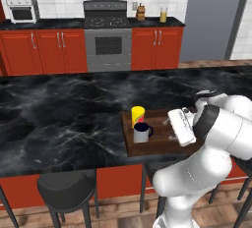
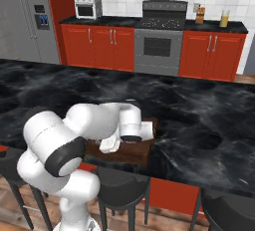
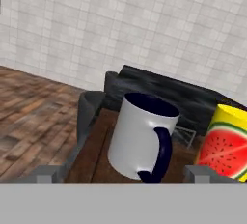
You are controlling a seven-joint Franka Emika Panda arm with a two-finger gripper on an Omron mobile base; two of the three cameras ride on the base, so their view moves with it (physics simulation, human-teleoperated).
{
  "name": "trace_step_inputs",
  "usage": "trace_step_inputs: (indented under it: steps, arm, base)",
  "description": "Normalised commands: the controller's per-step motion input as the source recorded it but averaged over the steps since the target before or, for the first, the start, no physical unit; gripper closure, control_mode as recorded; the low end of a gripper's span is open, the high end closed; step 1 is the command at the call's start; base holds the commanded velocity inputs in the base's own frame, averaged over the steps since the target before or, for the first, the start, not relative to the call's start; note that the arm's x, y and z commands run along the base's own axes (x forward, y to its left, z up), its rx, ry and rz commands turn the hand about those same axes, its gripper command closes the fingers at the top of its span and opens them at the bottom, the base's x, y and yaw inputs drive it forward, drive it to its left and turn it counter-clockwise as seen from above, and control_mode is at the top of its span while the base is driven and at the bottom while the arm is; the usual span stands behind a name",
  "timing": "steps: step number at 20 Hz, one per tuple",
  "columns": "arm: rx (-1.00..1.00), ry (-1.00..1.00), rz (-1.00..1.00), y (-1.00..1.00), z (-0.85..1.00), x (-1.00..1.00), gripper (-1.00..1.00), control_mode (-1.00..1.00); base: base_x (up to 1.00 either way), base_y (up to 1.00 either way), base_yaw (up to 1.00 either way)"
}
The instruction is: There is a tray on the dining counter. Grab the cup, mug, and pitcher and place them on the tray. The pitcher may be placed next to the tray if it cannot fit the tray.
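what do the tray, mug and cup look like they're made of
Tray: wood by the look, dark brown with streaky grain, matte. Mug: probably glazed ceramic, smooth pale grey wall with soft shading, dark blue inside and handle. Cup: smooth glossy yellow with a printed watermelon slice; plastic or glazed ceramic, the render leaves it open.

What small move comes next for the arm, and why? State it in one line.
Probably back the end effector straight away from the mug and lift clear. Its jaws stand open a little way back from the mug, which sits upright on the tray beside the cup. The pitcher is on the far back counter, so that is likely the next fetch.
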Motion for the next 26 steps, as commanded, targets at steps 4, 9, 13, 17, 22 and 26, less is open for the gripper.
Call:
trace_step_inputs:
  steps: [4,9,13,17,22,26]
  arm:
    - [-0.01,-0.13,-0.03,0.0,0.94,-0.85,-1.0,-1.0]
    - [-0.03,-0.09,-0.06,0.0,1.0,-0.65,-1.0,-1.0]
    - [-0.08,-0.11,-0.03,0.06,0.9,-0.53,-1.0,-1.0]
    - [-0.27,-0.42,0.0,0.16,0.6,-0.53,-1.0,-1.0]
    - [-0.4,-0.58,0.04,0.31,0.33,-0.44,-1.0,-1.0]
    - [-0.45,-0.57,0.13,0.31,0.19,-0.32,-1.0,-1.0]
  base:
    - [0.0,0.0,0.0]
    - [0.0,0.0,0.0]
    - [0.0,0.0,0.0]
    - [0.0,0.0,0.0]
    - [0.0,0.0,0.0]
    - [0.0,0.0,0.0]
